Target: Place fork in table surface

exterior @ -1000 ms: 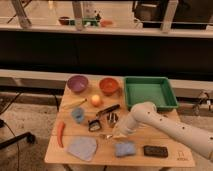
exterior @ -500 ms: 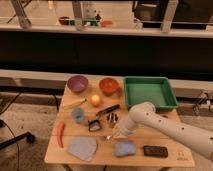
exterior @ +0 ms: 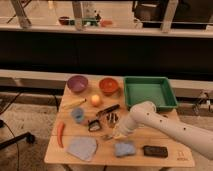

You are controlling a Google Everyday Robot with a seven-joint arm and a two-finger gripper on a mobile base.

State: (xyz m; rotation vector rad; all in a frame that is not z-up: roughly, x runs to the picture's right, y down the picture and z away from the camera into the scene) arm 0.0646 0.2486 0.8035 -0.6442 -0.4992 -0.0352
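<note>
My gripper [exterior: 116,134] is low over the middle of the table surface [exterior: 165,120], at the end of the white arm that reaches in from the right. It is shut, and its tips rest on the slim silver fork [exterior: 107,136], which lies on the wood and sticks out to the left of them. The fork sits just above the blue sponge [exterior: 124,148] and right of the black clip-like item [exterior: 94,125]. The arm hides the rest of the fork.
Behind the gripper are a small metal cup [exterior: 112,119] and a black-handled utensil [exterior: 107,110]. A green tray [exterior: 150,92], an orange bowl [exterior: 108,86] and a purple bowl [exterior: 77,83] line the back. A blue cup [exterior: 77,115], a red chili [exterior: 61,134], a grey cloth [exterior: 82,148] and a black block [exterior: 155,151] lie around it.
The gripper has stayed at about the same height and its fingers have closed around the fork. Nothing else on the table has moved.
</note>
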